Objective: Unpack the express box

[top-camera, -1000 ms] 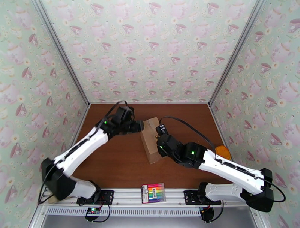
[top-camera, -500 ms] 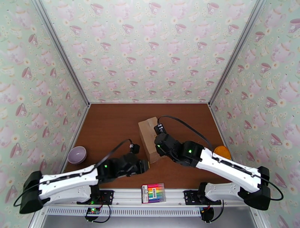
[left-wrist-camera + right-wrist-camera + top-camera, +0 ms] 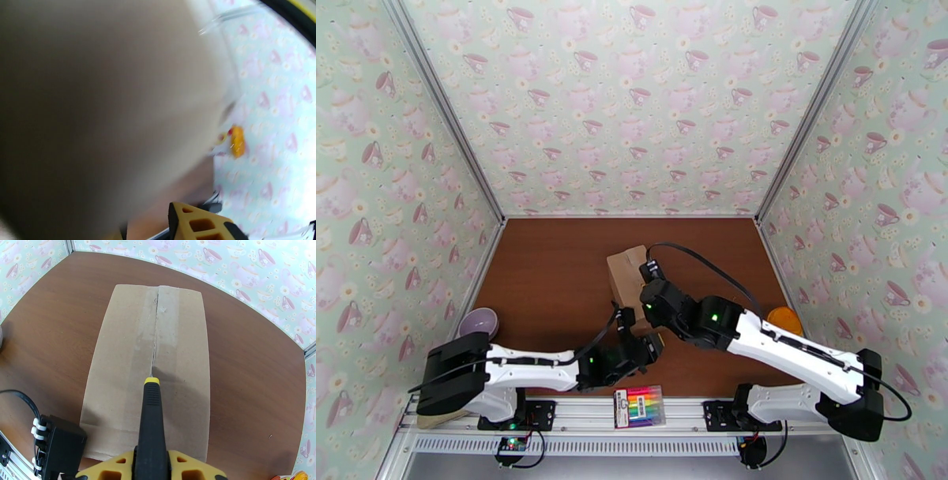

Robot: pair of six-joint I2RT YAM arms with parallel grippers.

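left gripper (image 3: 650, 348) swung near | right gripper (image 3: 152, 462) grips cutter (image 3: 151, 417) touching express box (image 3: 182, 370)

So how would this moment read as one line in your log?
right gripper shut on black yellow-tipped cutter | tip on taped seam of tan cardboard box | left gripper by box's near end | flaps closed

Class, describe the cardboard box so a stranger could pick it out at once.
Start at the brown table. Near its middle lies the express box, the largest loose thing. It alone is plain tan cardboard with a taped seam, unlike the lilac bowl and rainbow marker pack.
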